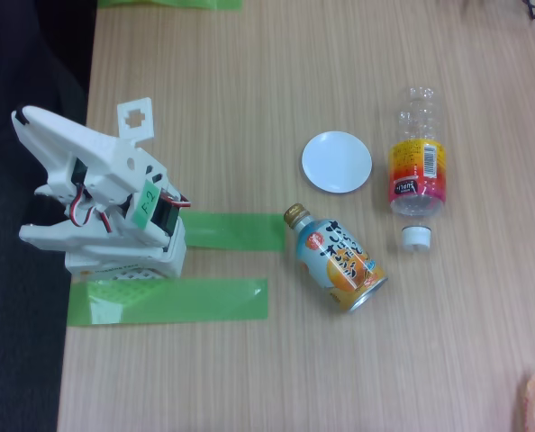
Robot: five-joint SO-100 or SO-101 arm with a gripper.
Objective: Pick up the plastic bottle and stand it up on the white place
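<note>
In the fixed view, my arm point(105, 193) is sitting folded at the left edge of the wooden surface point(249, 81), above green tape strips point(168, 300). My tool point(134, 115) is pointing away from the things; I cannot tell how far open it is, and it is holding nothing. The plastic bottle point(418, 162) is lying on its side at the right, cap off, just beside the white place point(337, 162). A blue and orange can point(340, 261) is lying below the disc.

You see a clear glossy plastic bottle point(417, 153), a smooth white disc point(337, 162), and a matt wood-grain table point(340, 360).
</note>
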